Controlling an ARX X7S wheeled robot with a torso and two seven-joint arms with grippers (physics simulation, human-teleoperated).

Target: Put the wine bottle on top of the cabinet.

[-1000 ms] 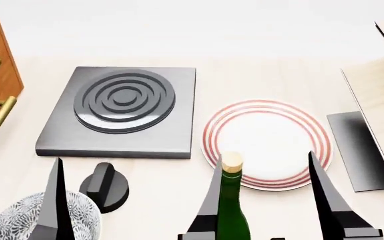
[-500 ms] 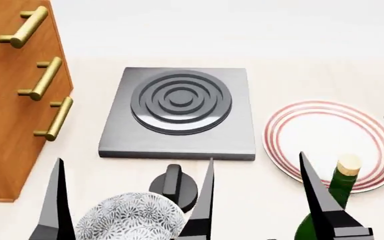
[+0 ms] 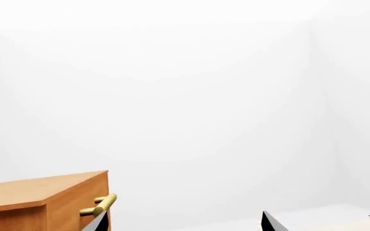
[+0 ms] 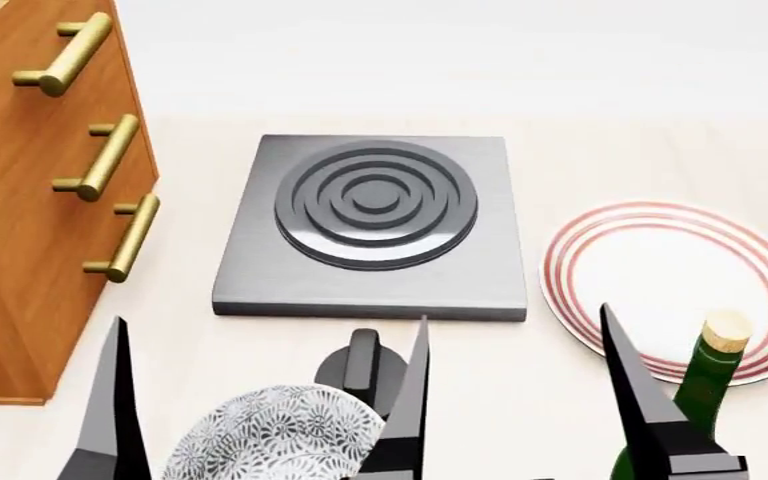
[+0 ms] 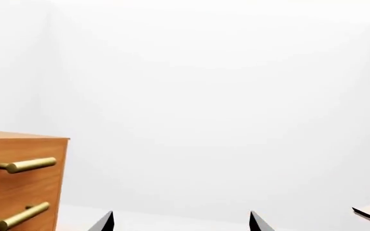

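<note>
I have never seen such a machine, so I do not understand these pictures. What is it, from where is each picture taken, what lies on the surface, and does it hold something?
It is a simulated wheeled robot with two arms. One picture comes from a camera on its head, looking down. The other two come from cameras near each arm's end effector. On the pale surface stand a wooden cabinet, a grey hob, a black knob, a patterned bowl, a red-ringed plate and a green wine bottle. The left end effector and the right end effector are both open and hold nothing.
</note>
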